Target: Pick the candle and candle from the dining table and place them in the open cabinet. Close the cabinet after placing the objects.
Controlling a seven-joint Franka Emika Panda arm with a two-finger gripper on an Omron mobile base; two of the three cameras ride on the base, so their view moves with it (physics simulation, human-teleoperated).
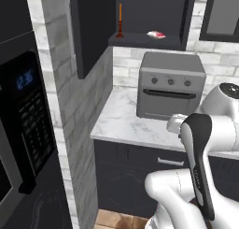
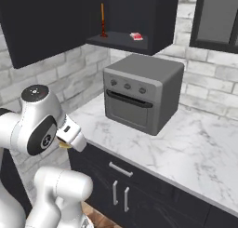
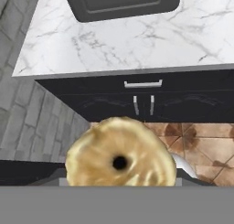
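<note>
Two items sit inside the open cabinet (image 1: 144, 39): an upright orange candle (image 1: 120, 18) and a red-white packet (image 1: 156, 34). Gripper (image 3: 119, 184) holds a round golden candle (image 3: 119, 154).

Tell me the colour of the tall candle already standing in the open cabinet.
Orange, on a dark red holder: the candle, clearest in the left base view.

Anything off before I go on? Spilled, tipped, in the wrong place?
Nothing spilled or tipped. The orange taper candle stands upright in the open cabinet, beside a small red-and-white item. The gripper holds a round yellow candle. The cabinet door is open.
</note>
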